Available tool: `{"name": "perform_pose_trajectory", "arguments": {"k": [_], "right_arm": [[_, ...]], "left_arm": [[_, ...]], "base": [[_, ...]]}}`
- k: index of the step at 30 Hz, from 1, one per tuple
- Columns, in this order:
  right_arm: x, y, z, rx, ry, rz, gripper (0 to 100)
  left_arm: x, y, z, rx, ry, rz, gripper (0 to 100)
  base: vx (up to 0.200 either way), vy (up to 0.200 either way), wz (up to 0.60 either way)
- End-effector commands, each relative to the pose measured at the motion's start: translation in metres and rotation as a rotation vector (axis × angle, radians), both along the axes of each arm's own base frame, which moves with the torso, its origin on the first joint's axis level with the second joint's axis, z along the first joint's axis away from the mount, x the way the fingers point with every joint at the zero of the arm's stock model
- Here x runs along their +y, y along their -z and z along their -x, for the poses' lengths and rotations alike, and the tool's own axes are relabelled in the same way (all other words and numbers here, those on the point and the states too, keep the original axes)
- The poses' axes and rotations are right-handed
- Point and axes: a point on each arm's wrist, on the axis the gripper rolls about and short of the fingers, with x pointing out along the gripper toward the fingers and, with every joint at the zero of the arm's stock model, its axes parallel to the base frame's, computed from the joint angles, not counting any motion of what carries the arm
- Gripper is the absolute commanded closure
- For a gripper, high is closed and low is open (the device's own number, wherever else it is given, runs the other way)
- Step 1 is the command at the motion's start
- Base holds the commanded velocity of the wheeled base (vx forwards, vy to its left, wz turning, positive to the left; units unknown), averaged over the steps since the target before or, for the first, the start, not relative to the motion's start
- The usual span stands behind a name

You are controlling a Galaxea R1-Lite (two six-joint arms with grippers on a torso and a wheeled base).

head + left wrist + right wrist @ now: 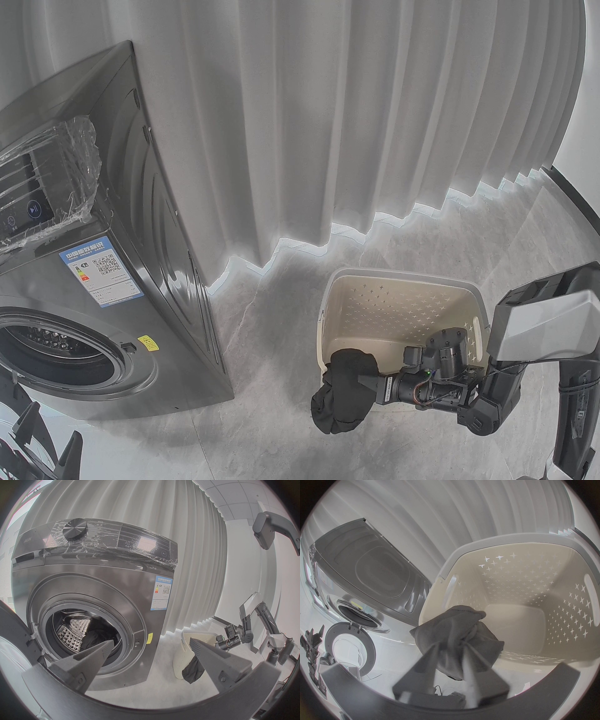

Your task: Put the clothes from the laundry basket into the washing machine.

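One cream plastic laundry basket (pixel 400 312), pierced with small star-shaped holes and edged with a grey rim, is standing on the grey stone-pattern floor (pixel 275 350) in the lower right of the head view. One grey metal front-loading washing machine (pixel 156 250) is occupying the left side of that view, with its round port facing the lower left corner. Its one round door (pixel 350 645) is hanging open.

The right hand (pixel 365 381) is sitting at the basket's lower left corner in the head view. Its two fingers are closing on one black crumpled cloth garment (pixel 344 390). The garment is bunching around the fingers and drooping over the basket's rim, down along the outer wall. The right wrist view is showing the same cloth between the fingers (pixel 431 655).

The left hand (pixel 44 437) is hovering in the lower left corner of the head view, just before the machine's port, its two fingers spread apart and gripping nothing. Inside the perforated steel drum (pixel 70 634), one dark piece of clothing (pixel 97 636) is lying. White pleated curtains (pixel 350 112) are hanging behind everything.
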Motion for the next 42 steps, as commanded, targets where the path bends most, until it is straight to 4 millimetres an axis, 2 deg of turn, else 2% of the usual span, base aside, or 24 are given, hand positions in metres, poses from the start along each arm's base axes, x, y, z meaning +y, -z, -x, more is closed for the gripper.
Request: {"name": "perform_pose_trajectory", "arguments": {"k": [1,5,9,10,18,19,20,22,26,27,30,37,42], "right_arm": [[0.001,0.005,0.001,0.005,0.000,-0.001,100],[-0.001,0.005,0.003,0.010,0.000,0.003,100],[-0.003,-0.004,0.009,-0.015,-0.003,-0.013,100],[-0.006,-0.024,0.016,-0.086,-0.010,-0.053,100],[-0.013,-0.098,0.053,-0.299,-0.068,-0.196,100],[-0.013,-0.101,0.054,-0.306,-0.070,-0.202,100],[-0.013,-0.115,0.060,-0.346,-0.086,-0.235,100],[-0.013,-0.128,0.067,-0.385,-0.113,-0.269,100],[-0.013,-0.143,0.075,-0.431,-0.169,-0.321,100],[-0.012,-0.152,0.079,-0.456,-0.199,-0.350,100],[-0.011,-0.165,0.078,-0.488,-0.201,-0.401,100],[-0.007,-0.182,0.085,-0.517,-0.249,-0.432,100],[-0.007,-0.203,0.094,-0.548,-0.285,-0.476,100]], "left_arm": [[0.000,0.005,0.000,0.002,-0.001,0.002,0],[0.000,0.005,0.000,0.002,0.000,0.002,0],[0.000,0.005,0.000,0.002,0.000,0.002,0],[0.000,0.005,0.000,0.002,-0.001,0.002,0],[0.000,0.005,0.000,0.002,-0.001,0.002,0],[0.000,0.005,0.000,0.002,-0.001,0.002,0],[0.000,0.005,0.000,0.002,-0.001,0.002,0],[0.000,0.005,0.000,0.002,-0.001,0.002,0],[0.000,0.005,0.000,0.001,-0.006,0.002,0],[0.000,0.005,0.000,0.002,-0.007,0.004,0],[0.000,0.005,0.000,0.001,-0.006,0.002,0],[0.000,0.005,0.000,0.001,-0.003,0.002,0],[0.000,0.005,0.000,0.001,-0.003,0.002,0]], "base": [[0.000,0.000,0.00],[0.000,0.000,0.00],[0.000,0.000,0.00],[0.000,0.000,0.00],[0.000,0.000,0.00],[0.000,0.000,0.00],[0.000,0.000,0.00],[0.000,0.000,0.00],[0.000,0.000,0.00],[0.000,0.000,0.00],[0.000,0.000,0.00],[0.000,0.000,0.00],[0.000,0.000,0.00]]}}
